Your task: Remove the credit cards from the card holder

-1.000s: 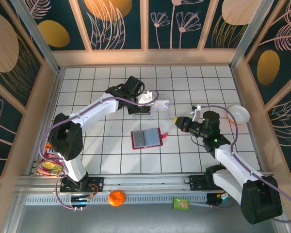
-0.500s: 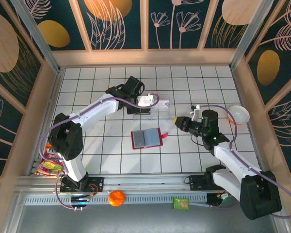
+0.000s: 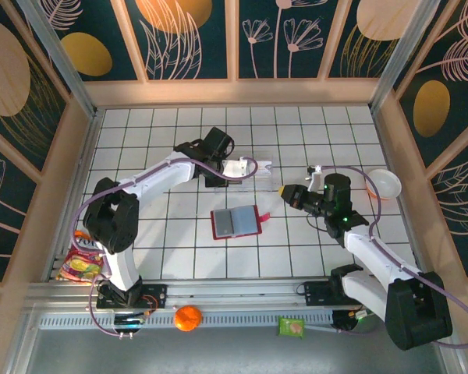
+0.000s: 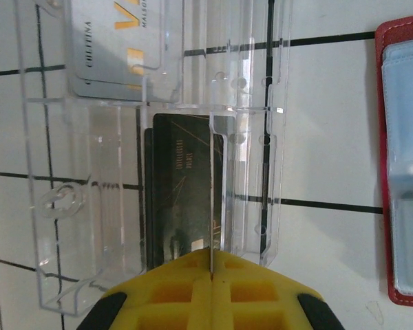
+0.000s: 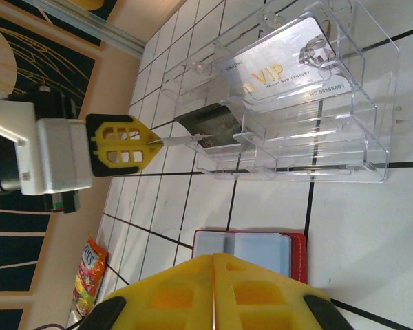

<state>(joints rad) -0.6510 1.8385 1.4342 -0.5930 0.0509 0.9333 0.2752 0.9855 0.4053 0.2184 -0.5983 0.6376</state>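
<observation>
I am working over a white tabletop (image 3: pixel 140 132) ruled into squares by dark lines. A pale wooden frame (image 3: pixel 234 92) is bordering its left, far and right sides. Dark teal wall panels (image 3: pixel 210 62) with gold discs and pale leaf drawings are rising above it. A grey metal rail (image 3: pixel 234 290) is running along the near edge.

Looked like a robot lab test cell: white gridded tabletop (image 3: pixel 140 257), leaf-patterned wall panels (image 3: pixel 187 39) boxing it in, aluminium mounting rail (image 3: pixel 242 292) along the frame's bottom.
</observation>
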